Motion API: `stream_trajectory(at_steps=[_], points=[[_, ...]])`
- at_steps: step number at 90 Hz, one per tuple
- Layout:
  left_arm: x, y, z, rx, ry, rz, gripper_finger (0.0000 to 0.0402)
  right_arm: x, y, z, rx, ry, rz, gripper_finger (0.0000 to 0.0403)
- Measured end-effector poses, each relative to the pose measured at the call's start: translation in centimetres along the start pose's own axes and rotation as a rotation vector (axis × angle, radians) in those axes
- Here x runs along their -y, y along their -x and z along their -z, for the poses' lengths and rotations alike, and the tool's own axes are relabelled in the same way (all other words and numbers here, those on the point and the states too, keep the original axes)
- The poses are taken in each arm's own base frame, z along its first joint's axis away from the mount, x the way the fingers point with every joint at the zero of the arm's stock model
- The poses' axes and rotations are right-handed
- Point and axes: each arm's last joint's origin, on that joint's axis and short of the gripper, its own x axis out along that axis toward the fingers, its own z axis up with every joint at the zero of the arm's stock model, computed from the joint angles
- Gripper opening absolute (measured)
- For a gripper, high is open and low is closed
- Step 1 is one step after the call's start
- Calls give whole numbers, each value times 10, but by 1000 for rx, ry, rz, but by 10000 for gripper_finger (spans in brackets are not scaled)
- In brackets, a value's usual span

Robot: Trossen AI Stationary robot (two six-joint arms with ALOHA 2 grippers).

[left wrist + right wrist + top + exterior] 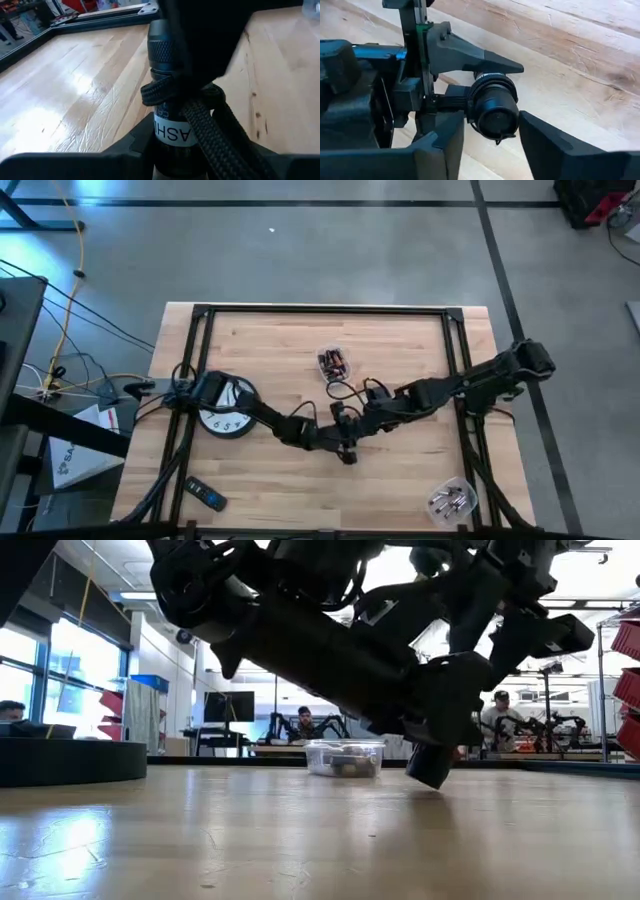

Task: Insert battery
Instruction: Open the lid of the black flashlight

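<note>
Gripped around its labelled barrel by the left hand (172, 150), a black flashlight (172, 100) is held low over the middle of the table (270, 340), seemingly so that its end is presented to the other arm. In the right wrist view, that end (494, 107) faces outward between the fingers of the right hand (492, 150), which stand wide apart on either side of it and close on nothing. A cord (200, 120) is wrapped around the barrel just ahead of the left hand. No battery is seen in either hand. A clear tub of batteries (334, 364) stands on the table beyond both hands, and a second tub (452, 501) lies well apart at the table's near right corner. The insertion is judged not yet done; whether the flashlight's end is capped cannot be told.
</note>
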Motion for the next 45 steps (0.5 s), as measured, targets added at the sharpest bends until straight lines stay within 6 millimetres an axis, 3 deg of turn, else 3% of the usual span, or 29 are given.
stream_trajectory(at_steps=[17,29,45], points=[[0,0,0,-2,-2,-2,97,0,0,0,7,28,3,80],[0,0,0,-2,-8,5,97,0,0,0,6,90,2,79],[4,2,0,2,-50,63,97,0,0,1,-29,299,-2,82]])
